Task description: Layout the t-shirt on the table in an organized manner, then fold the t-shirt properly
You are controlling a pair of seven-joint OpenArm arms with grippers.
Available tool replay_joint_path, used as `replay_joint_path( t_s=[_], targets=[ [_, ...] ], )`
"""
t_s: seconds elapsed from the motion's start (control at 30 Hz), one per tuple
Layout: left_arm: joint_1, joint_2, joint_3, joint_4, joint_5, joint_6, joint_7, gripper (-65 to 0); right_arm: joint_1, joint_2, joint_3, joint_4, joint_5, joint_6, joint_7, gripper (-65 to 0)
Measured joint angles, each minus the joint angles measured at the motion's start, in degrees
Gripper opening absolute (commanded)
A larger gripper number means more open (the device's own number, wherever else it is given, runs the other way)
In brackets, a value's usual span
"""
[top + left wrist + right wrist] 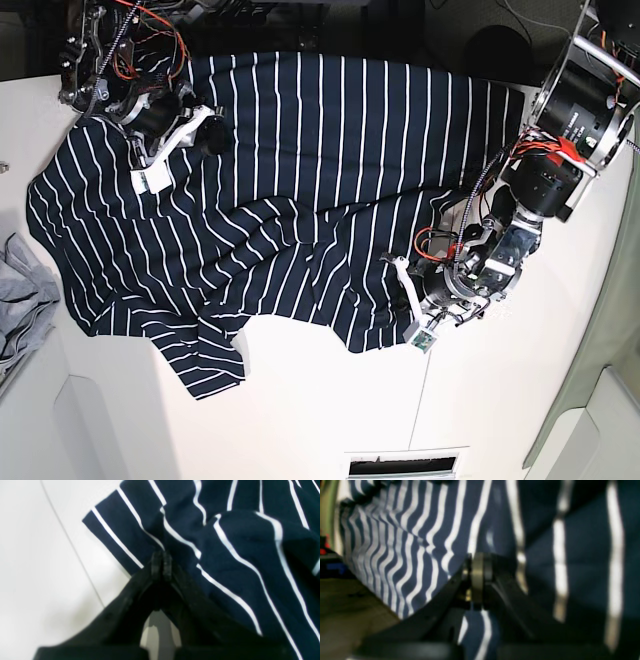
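Observation:
The dark navy t-shirt with thin white stripes lies spread but rumpled across the far half of the white table, its lower part bunched in folds. My left gripper is shut on the shirt's edge; in the base view it is at the shirt's near right edge. My right gripper is shut with striped fabric pressed around it; in the base view it is on the shirt's far left part.
A crumpled clear plastic bag lies at the table's left edge. A thin dark seam runs across the tabletop, also showing in the left wrist view. A slot sits at the near edge.

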Motion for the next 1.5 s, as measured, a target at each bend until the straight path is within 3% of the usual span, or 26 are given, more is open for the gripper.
replay_joint_path(
  t_s=[0.27,0.47,0.57,0.63,0.77,0.97,1.2,1.5],
  targets=[
    [-1.68,-0.09,0.07,-0.09,8.15,1.57,0.52,-65.0,3.23,-3.52,-7.23,0.72,0.13,0.33,-0.17,-65.0],
    [-1.90,-1.05,0.96,-0.59,13.16,4.81,0.72,-65.0,4.44,-6.19,-15.93,0.70,-9.77,0.13,-0.04,-65.0],
    [-1.92,-1.20,3.67,-1.27,13.31,5.88,-0.50,-65.0,4.26,-6.38,-19.19,0.68,-12.85,-0.04,-3.19,-65.0],
    [-1.92,-1.16,5.44,-1.29,14.60,9.11,-0.52,-65.0,4.07,-6.32,-19.56,0.59,-14.56,-0.07,-4.13,-65.0],
    [-1.99,-1.55,6.38,-1.38,18.71,11.63,-0.87,-65.0,2.47,-4.92,-19.41,0.59,-14.58,-0.26,-3.45,-65.0],
    [-2.21,-2.75,6.38,-1.57,18.84,11.85,-1.70,-65.0,0.42,-2.82,-19.43,0.83,-12.92,-0.07,-2.97,-65.0],
    [-2.62,-2.80,6.38,-1.62,21.00,14.27,-2.01,-65.0,-2.08,1.81,-19.43,1.07,-6.99,0.15,-3.17,-65.0],
    [-5.66,-4.68,6.49,-1.92,20.98,13.92,-0.42,-65.0,-2.56,2.60,-19.43,1.20,-3.61,0.15,-3.48,-65.0]
  ],
)
